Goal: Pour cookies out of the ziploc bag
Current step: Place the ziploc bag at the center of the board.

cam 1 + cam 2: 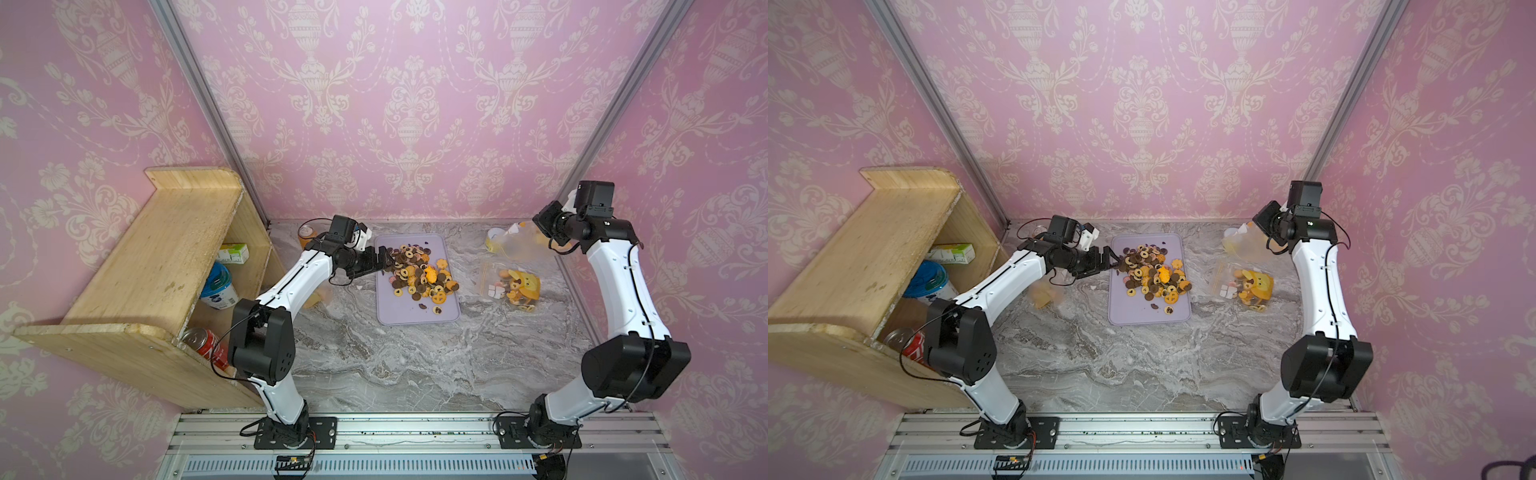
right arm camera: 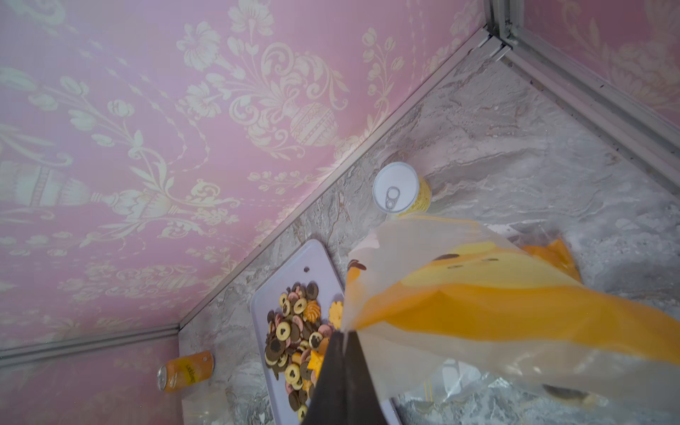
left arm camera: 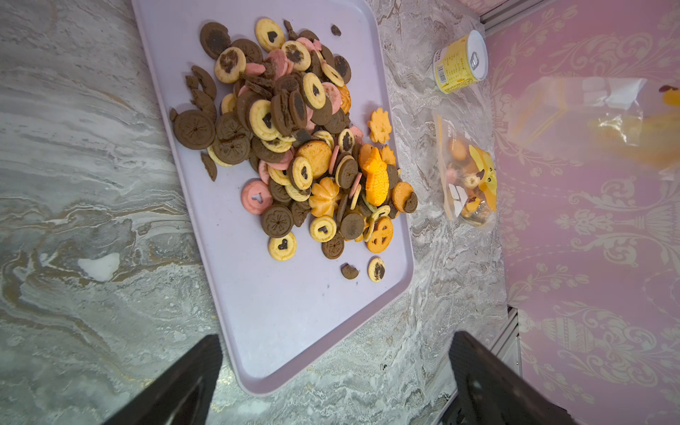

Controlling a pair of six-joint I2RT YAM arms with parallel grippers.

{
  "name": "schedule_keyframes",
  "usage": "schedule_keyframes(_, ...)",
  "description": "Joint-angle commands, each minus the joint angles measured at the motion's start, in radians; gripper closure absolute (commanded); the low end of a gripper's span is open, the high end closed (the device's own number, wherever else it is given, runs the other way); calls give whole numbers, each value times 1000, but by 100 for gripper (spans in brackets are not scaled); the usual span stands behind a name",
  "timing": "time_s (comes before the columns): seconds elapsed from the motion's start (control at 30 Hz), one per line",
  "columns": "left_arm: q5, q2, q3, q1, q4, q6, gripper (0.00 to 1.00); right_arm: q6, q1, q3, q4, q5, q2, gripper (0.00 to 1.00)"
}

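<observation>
Cookies lie heaped on a lavender tray at the back of the marble tabletop – dark brown, tan, orange and pink rounds, most of them piled toward the tray's far end, with a few strays and broken bits nearer its front. In both top views the left gripper hangs low at the tray's left edge, next to the heap. The left wrist view shows its two black fingers spread wide apart with nothing between them.

The right gripper is raised near the back right corner. Its fingers are pressed together on the edge of the ziploc bag, a clear pouch printed in yellow and orange that hangs in the air and shows only as a blur in a top view. Whether any cookies remain inside cannot be told.

Below it on the tabletop, to the right of the tray and apart from it, lies a second clear bag holding small biscuits and a yellow cartoon face. A yellow can with a white pull-tab lid stands near the back wall, beyond that bag. An orange can sits in the back left corner – beside a wooden shelf that holds cans and a carton.
</observation>
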Motion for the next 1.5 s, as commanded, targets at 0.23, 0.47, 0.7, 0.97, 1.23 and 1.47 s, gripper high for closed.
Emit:
schedule_keyframes(0.23, 13, -50, -39, 9, 19, 4, 1, -148, -53, -61, 139, 45, 55, 100)
schedule_keyframes(0.47, 27, -50, -44, 7, 32, -9, 1, -133, -2, -565, 324, 56, -110, 25)
schedule_keyframes(0.7, 32, -41, -44, 8, 35, -14, 1, -117, 79, -762, 348, 106, -286, 0)
schedule_keyframes(0.97, 26, -33, -48, 7, 36, -12, 1, -125, 226, -693, 218, 174, -263, 1)
schedule_keyframes(1.23, 30, -27, -47, 7, 34, -12, 1, -131, 349, -539, 173, 134, -72, 57)
schedule_keyframes(1.47, 31, -27, -47, 8, 32, -12, 1, -113, 400, -411, 149, 120, 127, 80)
